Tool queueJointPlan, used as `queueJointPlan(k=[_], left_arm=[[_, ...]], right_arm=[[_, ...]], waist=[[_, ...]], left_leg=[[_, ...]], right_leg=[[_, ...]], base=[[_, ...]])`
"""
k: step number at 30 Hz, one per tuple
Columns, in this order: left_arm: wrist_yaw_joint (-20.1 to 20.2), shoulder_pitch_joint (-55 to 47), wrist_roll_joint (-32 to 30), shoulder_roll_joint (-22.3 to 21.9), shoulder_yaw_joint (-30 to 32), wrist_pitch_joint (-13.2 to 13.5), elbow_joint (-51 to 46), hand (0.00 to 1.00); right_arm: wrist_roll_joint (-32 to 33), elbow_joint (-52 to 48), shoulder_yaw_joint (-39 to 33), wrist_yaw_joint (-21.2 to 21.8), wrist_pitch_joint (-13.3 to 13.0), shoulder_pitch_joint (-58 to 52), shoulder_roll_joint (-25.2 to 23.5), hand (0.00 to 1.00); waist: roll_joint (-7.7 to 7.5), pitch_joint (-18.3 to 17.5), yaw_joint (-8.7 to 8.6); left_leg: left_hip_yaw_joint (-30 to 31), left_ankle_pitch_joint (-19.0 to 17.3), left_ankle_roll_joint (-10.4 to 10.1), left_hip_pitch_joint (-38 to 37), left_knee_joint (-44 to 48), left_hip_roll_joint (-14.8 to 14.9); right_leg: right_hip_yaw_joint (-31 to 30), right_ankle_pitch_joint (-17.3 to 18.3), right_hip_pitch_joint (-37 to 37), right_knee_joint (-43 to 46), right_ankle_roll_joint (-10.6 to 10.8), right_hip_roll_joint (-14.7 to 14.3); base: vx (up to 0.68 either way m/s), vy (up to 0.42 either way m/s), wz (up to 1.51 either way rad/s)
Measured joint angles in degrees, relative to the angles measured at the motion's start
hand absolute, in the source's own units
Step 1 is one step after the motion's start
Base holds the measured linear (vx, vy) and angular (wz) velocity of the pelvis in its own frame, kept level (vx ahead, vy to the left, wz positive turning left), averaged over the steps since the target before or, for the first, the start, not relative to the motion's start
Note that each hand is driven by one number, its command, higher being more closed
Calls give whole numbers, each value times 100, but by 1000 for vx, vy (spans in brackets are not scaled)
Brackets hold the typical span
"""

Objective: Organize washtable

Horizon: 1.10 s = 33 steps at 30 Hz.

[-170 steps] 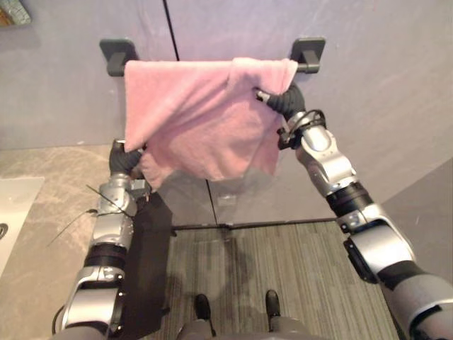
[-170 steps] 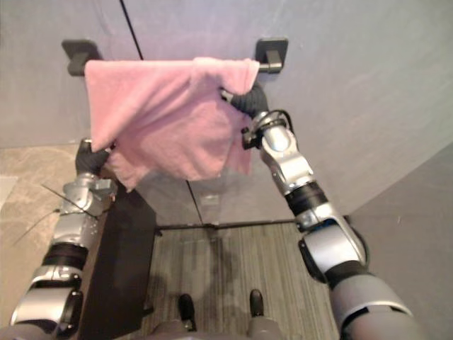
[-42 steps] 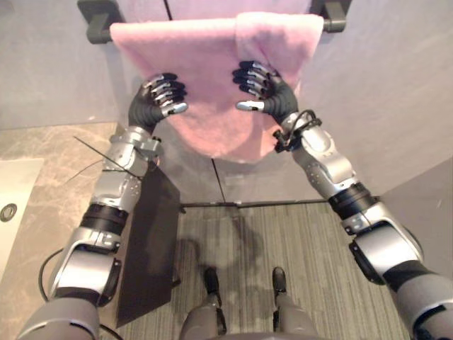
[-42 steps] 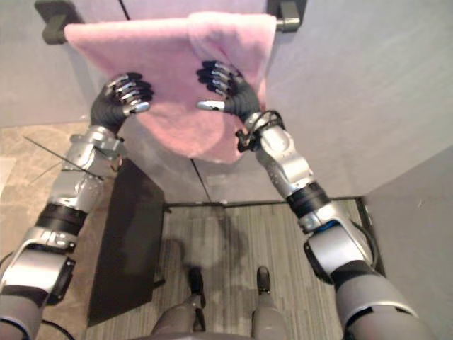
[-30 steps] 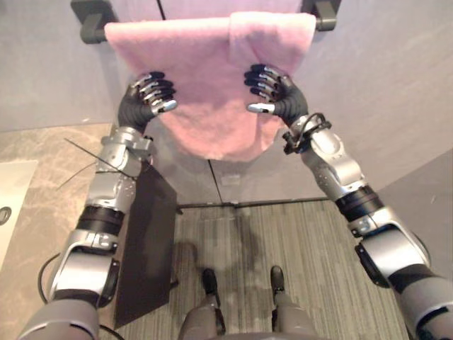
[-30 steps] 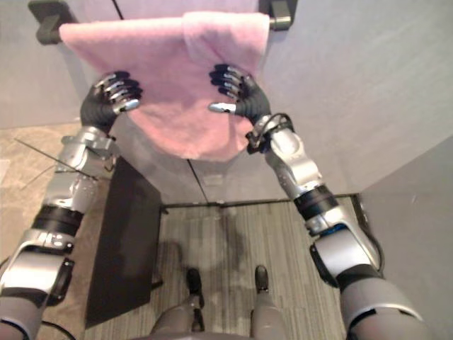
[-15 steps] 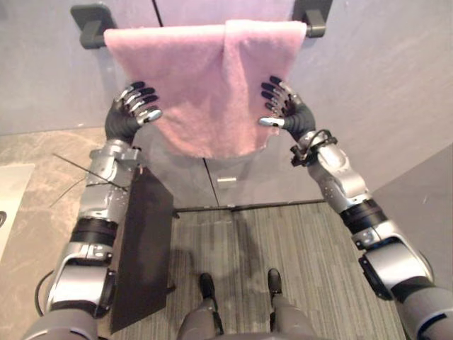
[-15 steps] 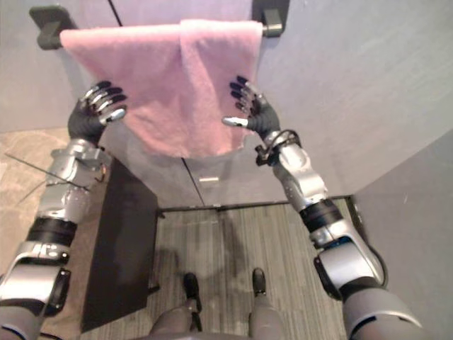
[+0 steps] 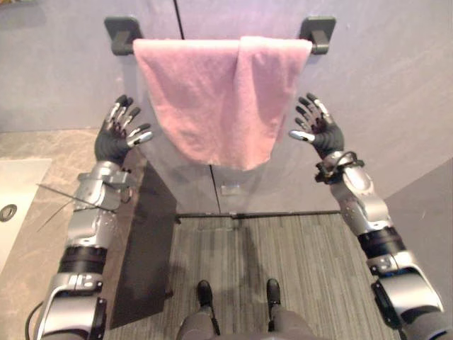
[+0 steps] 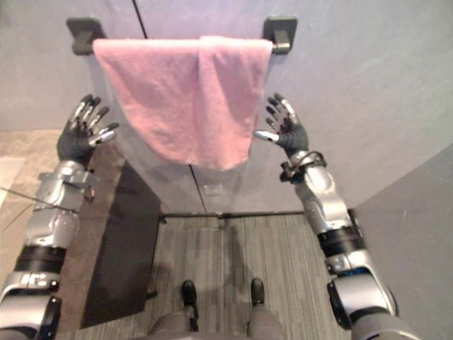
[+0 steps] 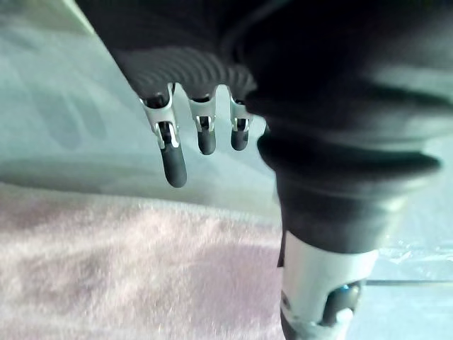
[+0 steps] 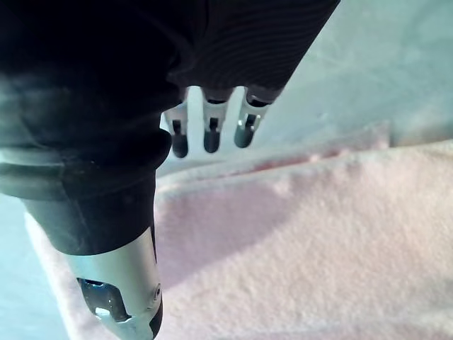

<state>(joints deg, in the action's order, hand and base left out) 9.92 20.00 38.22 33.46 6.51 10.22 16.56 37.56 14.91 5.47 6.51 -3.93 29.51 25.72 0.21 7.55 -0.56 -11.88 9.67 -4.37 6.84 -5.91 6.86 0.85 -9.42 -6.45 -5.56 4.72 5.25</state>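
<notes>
The towel (image 9: 219,99) hung unaided over the rail (image 9: 316,42), so the left hand (image 9: 117,138) and right hand (image 9: 322,134) flanked it open, fingers spread, touching nothing.

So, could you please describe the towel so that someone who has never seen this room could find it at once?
On the grey wall ahead, a dark towel bar sits high up. The pink towel hangs over that bar, between the open left hand and right hand. It is the only pink cloth there, with its right part doubled over.
</notes>
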Motion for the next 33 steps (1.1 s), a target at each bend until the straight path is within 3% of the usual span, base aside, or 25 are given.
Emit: queueJointPlan(k=[10, 13, 16, 21, 26, 27, 28, 30, 31, 33], left_arm=[[-285, -1364, -77, -42, 1832, 27, -1037, 0], [-706, -1803, -551, -295, 2520, 124, -1681, 0], [-1017, -2245, -933, -760, 2803, 223, -2332, 0], [-974, -2693, -997, -1363, 2644, 261, -2947, 0], [-719, -3287, -1144, -2215, 1520, 232, -3110, 0], [-666, -3394, -1125, -2430, 1281, 206, -3016, 0], [-625, -3448, -1119, -2594, 1102, 193, -2834, 0], [-613, -3745, -1100, -3008, 688, 105, -2303, 0], [-591, -3796, -1065, -3093, 601, 60, -2171, 0], [-458, -3807, -890, -3378, 342, -48, -1537, 0]], right_arm=[[9, -640, -2297, -173, -81, -1502, 41, 0], [8, -1037, -2955, -358, -221, -1995, 49, 0], [6, -1242, -3429, -527, -260, -2521, 43, 0], [-32, -1298, -3895, -649, -274, -3080, -546, 0], [19, -1270, -4138, -916, -359, -3792, -1968, 0], [34, -1101, -4146, -938, -378, -3930, -2268, 0], [140, -968, -4167, -981, -409, -4043, -2484, 0], [276, -762, -4162, -1055, -464, -4356, -2803, 0], [276, -666, -4159, -1084, -468, -4417, -2902, 0], [244, 133, -4127, -1193, -434, -4504, -3071, 0]], waist=[[-23, -394, 24], [97, -602, 8], [254, -803, 8], [317, -921, -13], [300, -979, -45], [146, -981, -80], [-7, -981, -89], [152, -1098, -35], [206, -1127, -44], [139, -1052, -38]], left_leg=[[42, -73, -29, -204, -1, -8], [18, -109, -12, -282, -1, -24], [7, -149, -4, -433, -1, -80], [2, -201, -65, -492, -2, -89], [-201, -287, -89, -517, -2, -114], [-269, -440, -140, -541, 29, -209], [-336, -422, -12, -542, 356, -303], [-455, -577, 184, -726, 216, -272], [-506, -575, 183, -771, 134, -283], [-568, -575, 183, -892, 11, -301]], right_leg=[[123, 143, 270, -3, -4, 39], [123, 179, 338, -3, 5, 39], [135, 228, 493, -5, 24, 58], [205, 242, 527, -26, 19, 86], [221, 297, 611, -28, 45, 189], [217, 304, 594, -33, 36, 290], [199, 309, 551, -16, 25, 450], [210, 371, 646, 13, 106, 377], [225, 379, 633, 43, 119, 390], [225, 485, 528, 393, 211, 409]], base=[[-2, -8, 6], [0, 0, 0], [0, 0, 0], [-5, 1, 1], [-24, 2, -4], [-19, 52, 0], [74, 51, -18], [76, 47, -23], [6, 46, -6], [-4, 13, 7]])
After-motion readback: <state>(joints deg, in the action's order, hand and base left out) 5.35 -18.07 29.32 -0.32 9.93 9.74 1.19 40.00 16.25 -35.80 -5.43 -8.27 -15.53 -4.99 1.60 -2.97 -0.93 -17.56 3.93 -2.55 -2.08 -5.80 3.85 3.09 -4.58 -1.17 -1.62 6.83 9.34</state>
